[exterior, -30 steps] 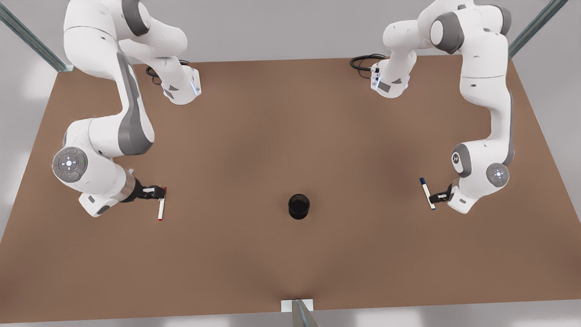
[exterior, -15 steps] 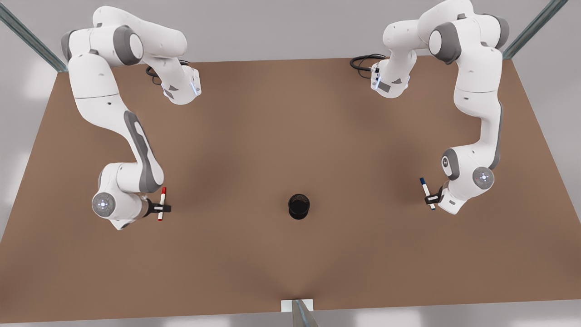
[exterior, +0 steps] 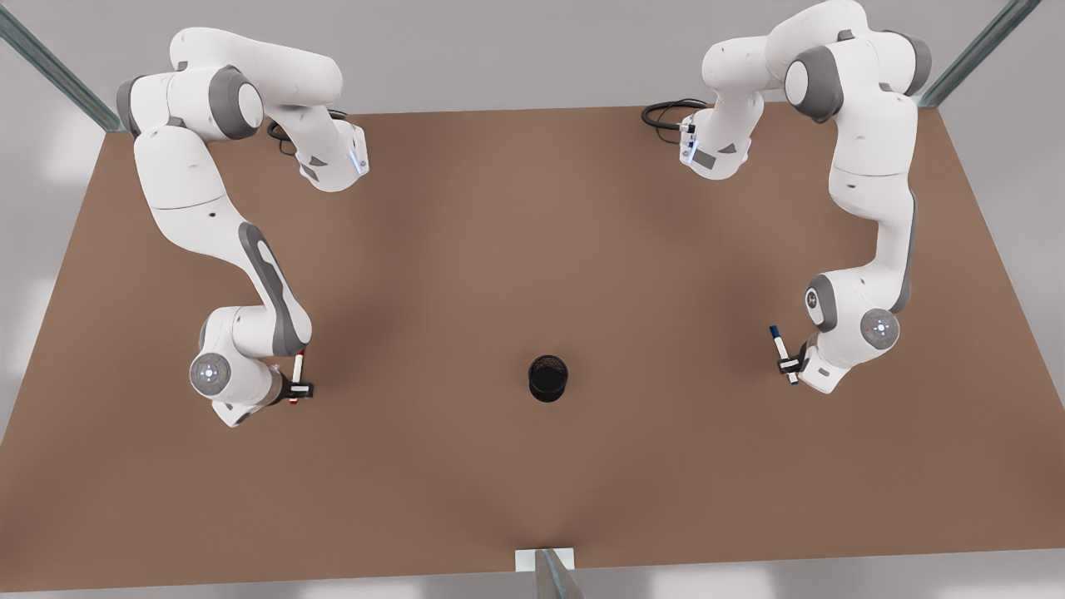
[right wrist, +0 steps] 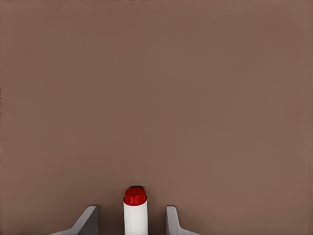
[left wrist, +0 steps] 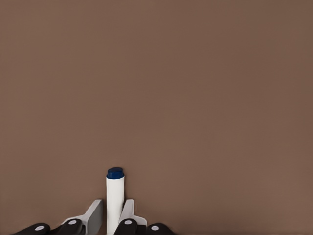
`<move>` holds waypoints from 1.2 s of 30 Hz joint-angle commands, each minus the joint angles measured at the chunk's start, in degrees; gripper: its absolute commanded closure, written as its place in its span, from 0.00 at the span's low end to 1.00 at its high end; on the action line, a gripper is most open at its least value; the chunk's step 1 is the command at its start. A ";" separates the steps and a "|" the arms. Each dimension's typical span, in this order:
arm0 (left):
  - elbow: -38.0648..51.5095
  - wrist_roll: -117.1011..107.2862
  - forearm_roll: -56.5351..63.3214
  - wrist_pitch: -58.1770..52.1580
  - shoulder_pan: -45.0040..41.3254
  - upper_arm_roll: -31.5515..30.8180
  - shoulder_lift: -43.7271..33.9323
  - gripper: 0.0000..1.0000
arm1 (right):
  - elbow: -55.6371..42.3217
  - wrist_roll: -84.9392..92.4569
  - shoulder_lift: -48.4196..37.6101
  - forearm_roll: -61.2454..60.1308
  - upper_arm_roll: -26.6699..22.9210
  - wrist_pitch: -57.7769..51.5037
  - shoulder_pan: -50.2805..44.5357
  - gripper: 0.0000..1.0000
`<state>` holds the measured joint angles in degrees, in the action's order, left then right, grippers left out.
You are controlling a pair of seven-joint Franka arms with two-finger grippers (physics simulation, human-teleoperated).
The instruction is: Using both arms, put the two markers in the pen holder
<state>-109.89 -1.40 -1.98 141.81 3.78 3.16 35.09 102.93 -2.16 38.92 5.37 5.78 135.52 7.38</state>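
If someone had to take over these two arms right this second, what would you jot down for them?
Left pincer, on the front view's right: fingers closed on the white-barrelled blue-capped marker.
Right pincer, on the front view's left: fingers open on either side of the white-barrelled red-capped marker, gaps on both sides, no grip yet.
The small black mesh pen holder stands upright between the arms on the brown table.
Done: blue marker gripped. Neither marker is in the holder.
Left: close on the red marker, then carry both to the holder and drop them in.
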 commanded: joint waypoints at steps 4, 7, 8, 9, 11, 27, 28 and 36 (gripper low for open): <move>0.02 -0.27 0.05 0.04 0.00 0.00 0.24 0.63 | -0.01 3.56 -0.07 0.08 -0.06 1.42 0.09 0.47; 0.02 -0.27 0.05 0.04 0.00 0.00 0.50 0.67 | -0.10 3.56 -0.07 0.08 0.02 1.33 0.09 0.54; 0.11 -0.36 0.05 0.04 0.00 0.00 0.33 0.71 | -0.01 3.56 -0.07 -0.01 -0.06 1.24 0.09 0.55; 0.20 -0.45 0.05 0.04 -0.09 0.00 0.33 0.76 | -0.01 3.56 -0.07 -0.01 0.02 1.15 0.01 0.56; 0.46 -0.53 0.05 -0.05 -0.09 0.00 0.15 0.78 | -0.02 3.56 -0.16 -0.01 0.02 0.98 0.01 0.59; 26.74 7.36 -25.44 -10.16 -6.24 -28.12 -4.25 0.79 | 1.13 3.39 -0.86 -0.01 0.11 -2.19 0.44 0.66; 28.93 17.38 -25.35 -5.50 -8.35 -28.56 -2.49 0.79 | 1.13 3.39 -0.86 -0.01 0.11 -2.19 0.44 0.66; 32.11 37.34 -25.53 22.88 -15.38 -31.02 7.97 0.79 | -0.19 2.60 -4.29 -0.01 1.34 -6.92 0.09 0.72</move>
<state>-77.42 6.96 -26.37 150.87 -11.45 -27.68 42.82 102.91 1.04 35.03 5.05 6.97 131.55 7.48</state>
